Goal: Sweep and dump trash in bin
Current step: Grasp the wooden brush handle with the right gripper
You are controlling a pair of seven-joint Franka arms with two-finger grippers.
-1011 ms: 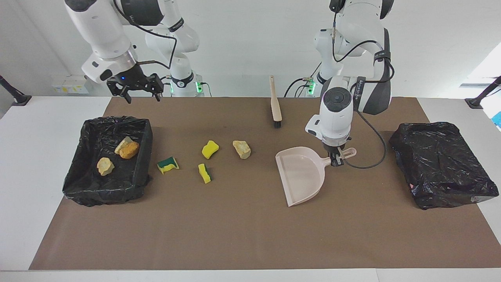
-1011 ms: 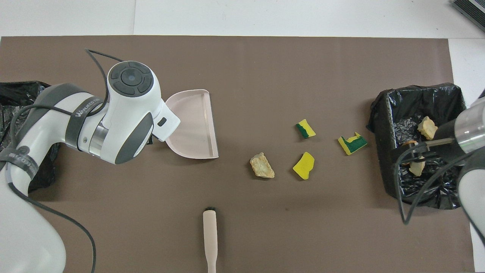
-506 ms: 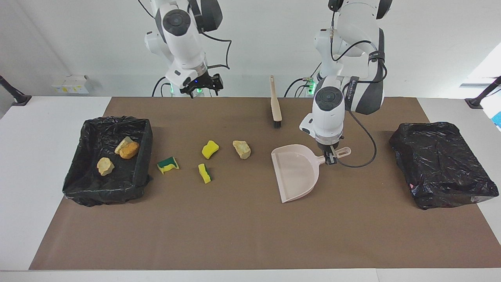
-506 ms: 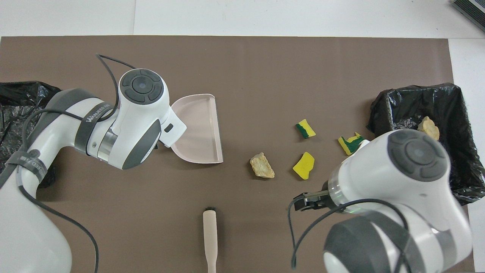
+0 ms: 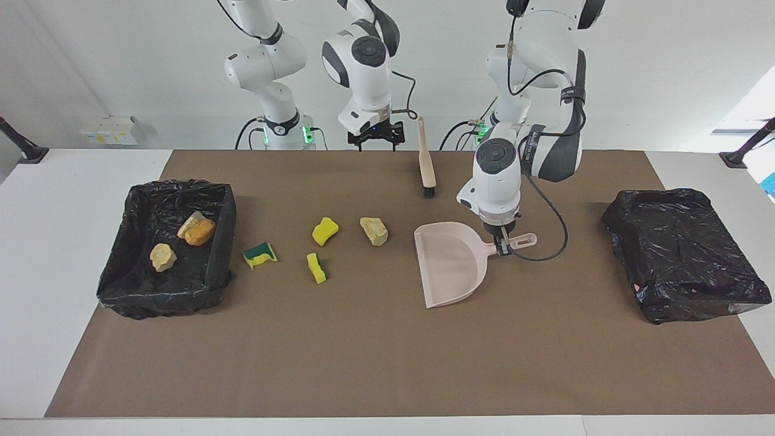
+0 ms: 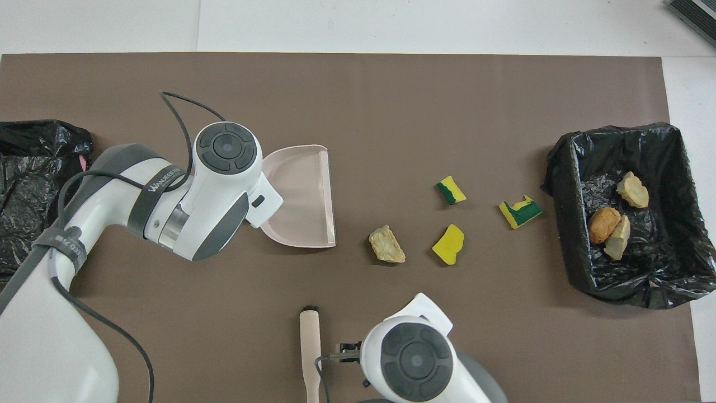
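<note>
Four trash bits, a beige lump point(image 5: 373, 231) and three sponge pieces point(image 5: 325, 231), lie on the mat just off the dustpan point(image 5: 451, 263) lip, probably so they can be swept in. Left gripper point(image 5: 501, 247) pinches its handle; right gripper point(image 5: 376, 138) hangs spread beside the brush point(image 5: 426, 158). Three lumps already sit in the bin point(image 5: 124, 278).

The open right gripper point(image 5: 376, 143) is swung away from above the black-lined bin point(image 5: 225, 200) to just beside the beige wooden hand brush point(image 5: 426, 160). The beige plastic dustpan point(image 5: 451, 263) is slid by the left gripper point(image 5: 502, 248) toward the scattered trash.
</note>
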